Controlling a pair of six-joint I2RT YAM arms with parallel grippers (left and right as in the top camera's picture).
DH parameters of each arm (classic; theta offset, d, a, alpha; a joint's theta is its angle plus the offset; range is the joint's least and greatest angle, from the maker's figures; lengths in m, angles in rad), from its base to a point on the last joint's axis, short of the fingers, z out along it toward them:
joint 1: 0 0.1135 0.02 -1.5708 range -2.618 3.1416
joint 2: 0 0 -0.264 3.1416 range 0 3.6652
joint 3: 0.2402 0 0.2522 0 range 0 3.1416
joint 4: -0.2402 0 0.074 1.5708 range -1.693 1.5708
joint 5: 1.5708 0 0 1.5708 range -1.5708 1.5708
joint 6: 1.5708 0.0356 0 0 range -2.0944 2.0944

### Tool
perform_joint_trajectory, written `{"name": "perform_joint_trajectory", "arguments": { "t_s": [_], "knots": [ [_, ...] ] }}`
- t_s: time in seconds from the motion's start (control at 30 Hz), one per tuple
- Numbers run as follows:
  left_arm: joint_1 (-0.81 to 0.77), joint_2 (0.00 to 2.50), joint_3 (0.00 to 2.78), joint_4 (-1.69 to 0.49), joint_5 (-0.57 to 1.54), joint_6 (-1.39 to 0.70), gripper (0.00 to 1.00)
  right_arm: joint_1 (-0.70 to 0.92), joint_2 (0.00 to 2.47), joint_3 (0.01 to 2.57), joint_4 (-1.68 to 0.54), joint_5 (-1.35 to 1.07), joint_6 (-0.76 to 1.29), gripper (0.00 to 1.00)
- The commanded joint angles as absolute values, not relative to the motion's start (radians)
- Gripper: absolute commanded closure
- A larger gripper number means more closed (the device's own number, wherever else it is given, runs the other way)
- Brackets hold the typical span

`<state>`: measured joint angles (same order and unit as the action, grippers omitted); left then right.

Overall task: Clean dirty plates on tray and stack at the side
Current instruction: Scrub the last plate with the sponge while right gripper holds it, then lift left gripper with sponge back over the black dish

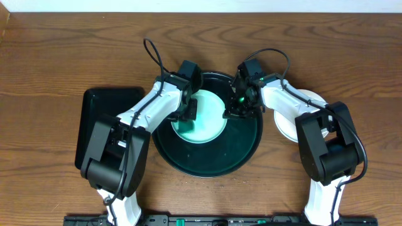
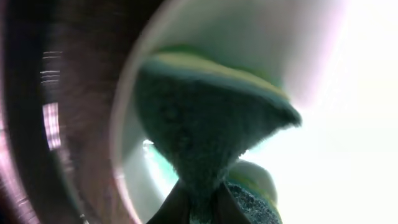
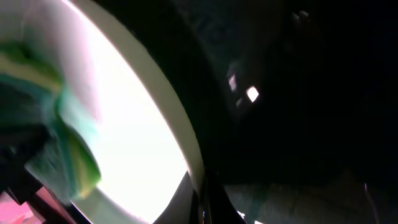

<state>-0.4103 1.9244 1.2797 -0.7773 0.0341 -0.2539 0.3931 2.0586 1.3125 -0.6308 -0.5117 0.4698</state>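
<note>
One pale mint plate (image 1: 210,122) with a teal smear lies in the round dark tray (image 1: 207,171). My left gripper (image 1: 188,110) is shut on a green and yellow sponge (image 2: 205,124) and presses it onto the plate's left part (image 2: 348,124). My right gripper (image 1: 233,112) is shut on the plate's right rim (image 3: 186,149); the fingers (image 3: 203,208) pinch the edge. The sponge also shows in the right wrist view (image 3: 68,155). A white plate (image 1: 287,125) lies on the table right of the tray, partly under my right arm. I cannot tell whether it is one plate or a stack.
A smaller black rectangular tray (image 1: 103,119) sits on the wooden table left of the round tray, partly under my left arm. The round tray's dark floor (image 3: 298,93) fills the right wrist view beside the plate.
</note>
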Motion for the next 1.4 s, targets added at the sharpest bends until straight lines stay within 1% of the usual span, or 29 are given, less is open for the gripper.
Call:
{"name": "perform_joint_trajectory", "arguments": {
  "t_s": [0.0,0.03,0.07,0.17,0.23,0.3,0.33,0.47,0.57,0.73,0.9,0.93,1.0,1.13,1.27,1.37],
  "knots": [
    [-0.436,1.942,1.262,-0.811,0.444,-0.047,0.93,0.388,2.061,1.299,-0.637,-0.481,0.47,0.99],
    [-0.439,1.942,1.262,-0.798,0.516,-0.021,0.93,0.388,2.061,1.299,-0.637,-0.481,0.47,0.99],
    [-0.439,1.942,1.262,-0.783,0.541,-0.019,0.93,0.388,2.061,1.299,-0.636,-0.481,0.47,0.99],
    [-0.436,1.942,1.262,-0.725,0.54,-0.028,0.93,0.388,2.061,1.299,-0.636,-0.484,0.469,0.99],
    [-0.428,1.942,1.262,-0.683,0.5,-0.054,0.93,0.388,2.061,1.299,-0.637,-0.484,0.469,0.99],
    [-0.413,1.942,1.262,-0.654,0.411,-0.106,0.93,0.388,2.061,1.299,-0.638,-0.484,0.469,0.99],
    [-0.395,1.942,1.262,-0.635,0.308,-0.162,0.93,0.388,2.061,1.299,-0.639,-0.484,0.469,0.99],
    [-0.344,1.941,1.265,-0.616,0.062,-0.263,0.93,0.388,2.061,1.299,-0.639,-0.484,0.469,0.99],
    [-0.307,1.936,1.296,-0.678,-0.012,-0.268,0.93,0.388,2.061,1.299,-0.641,-0.484,0.469,0.99],
    [-0.291,1.859,1.389,-0.842,0.05,-0.268,0.93,0.388,2.061,1.299,-0.644,-0.484,0.469,0.99],
    [-0.278,1.671,1.429,-0.912,0.06,-0.267,0.93,0.397,2.059,1.3,-0.641,-0.484,0.453,0.99],
    [-0.256,1.607,1.429,-0.92,0.059,-0.266,0.93,0.402,2.05,1.302,-0.639,-0.483,0.437,0.99],
    [-0.224,1.556,1.429,-0.928,0.059,-0.264,0.93,0.411,2.027,1.302,-0.638,-0.472,0.413,0.99],
    [-0.146,1.515,1.428,-0.942,0.059,-0.264,0.93,0.445,1.939,1.302,-0.646,-0.341,0.378,0.99],
    [-0.062,1.517,1.409,-0.941,0.059,-0.264,0.93,0.516,1.797,1.302,-0.674,-0.083,0.342,0.99],
    [-0.028,1.518,1.401,-0.941,0.059,-0.264,0.93,0.575,1.726,1.302,-0.69,0.091,0.319,0.99]
  ]
}}
